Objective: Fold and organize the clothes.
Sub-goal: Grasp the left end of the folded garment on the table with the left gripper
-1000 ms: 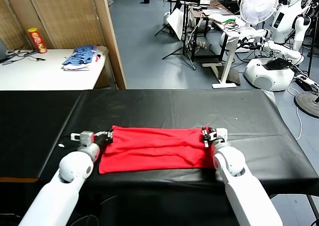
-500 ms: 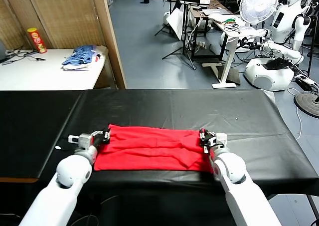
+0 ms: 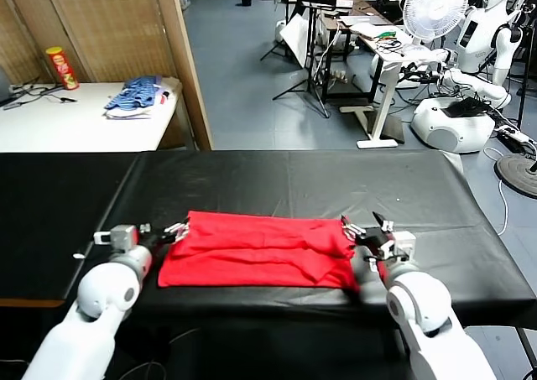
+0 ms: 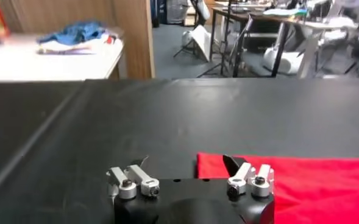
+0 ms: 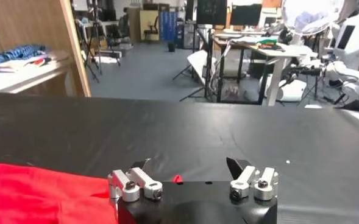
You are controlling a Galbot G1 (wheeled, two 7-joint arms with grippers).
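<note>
Red T-shirt [image 3: 256, 250] folded flat on black tabletop [image 3: 294, 174]. Left gripper [image 3: 168, 231] and right gripper [image 3: 363, 227] at opposite ends, fingers spread, holding nothing. Risk: snagging cloth on withdrawal, undoing fold.
</note>
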